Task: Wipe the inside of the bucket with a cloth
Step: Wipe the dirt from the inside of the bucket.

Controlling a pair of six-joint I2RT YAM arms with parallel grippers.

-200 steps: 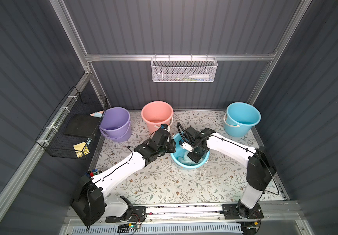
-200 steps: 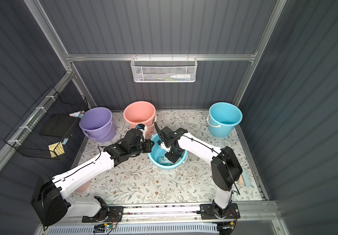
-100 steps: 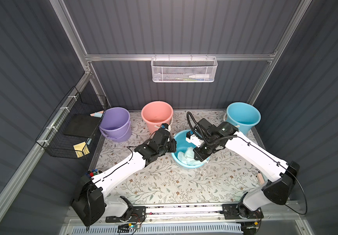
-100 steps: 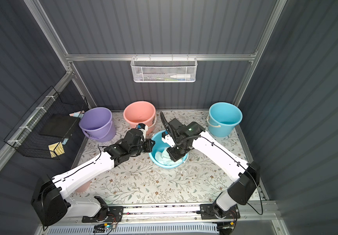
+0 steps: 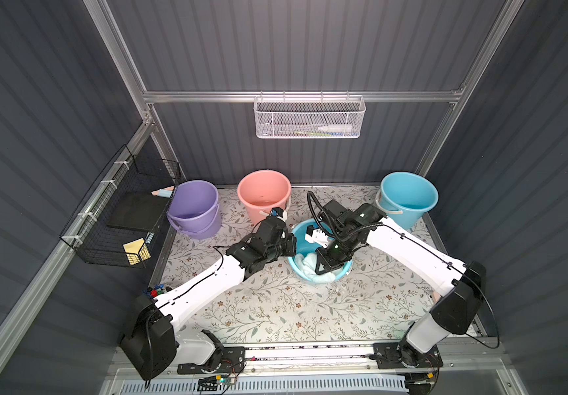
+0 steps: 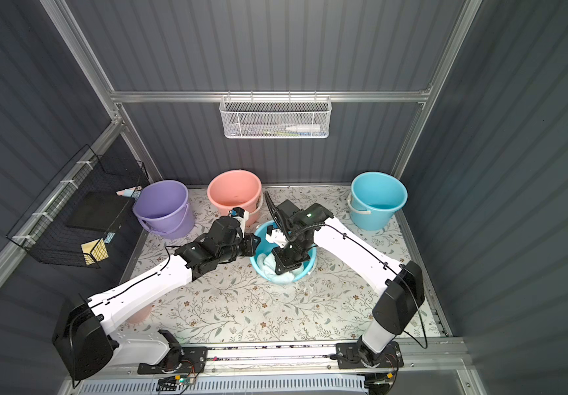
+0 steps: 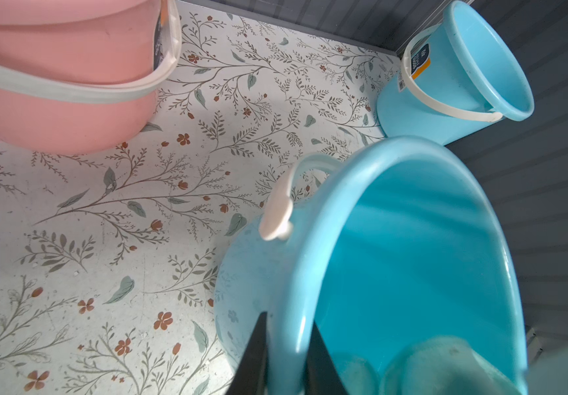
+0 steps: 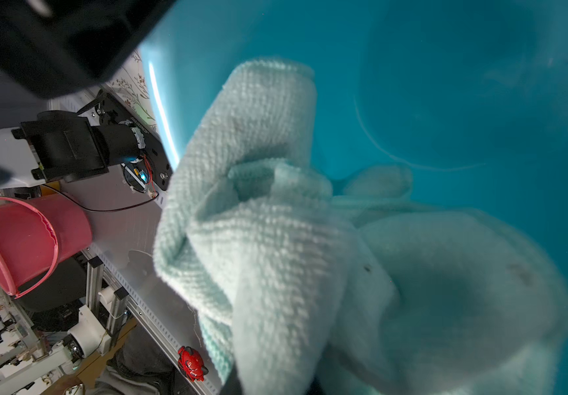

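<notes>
At the near edge a metal rail (image 5: 310, 352) carried the bases of both arms, and a cluster of small coloured pieces (image 5: 155, 292), too small to identify, lay by the left arm. Both arms reached inward to the small blue bucket (image 5: 299, 236) at the middle of the surface. The left gripper (image 7: 287, 319) pinched the bucket's left rim, one finger outside the wall and one inside. The right gripper (image 5: 321, 268) was down in the bucket, pressed together on a pale mint terry cloth (image 8: 275, 239) that was bunched against the inner wall and spilled over the near rim. Its wrist and black cable hose (image 5: 311, 207) covered much of the bucket's mouth in both top views. Beyond it, along the far edge, stood a purple bucket (image 5: 193, 205) on the left, a pink bucket (image 5: 263, 191) just past the left wrist, and a larger blue bucket (image 5: 407, 196) on the right. A black wire basket (image 5: 97, 246) hung on the left wall holding a yellow pad (image 5: 135, 253), and a white mesh basket (image 5: 310, 116) with a white bottle (image 5: 333, 128) hung on the back wall. The surface was a white sheet (image 5: 275, 307) printed with leaves and small flowers; the walls (image 5: 275, 51) were dark grey ribbed panels in an aluminium frame.
</notes>
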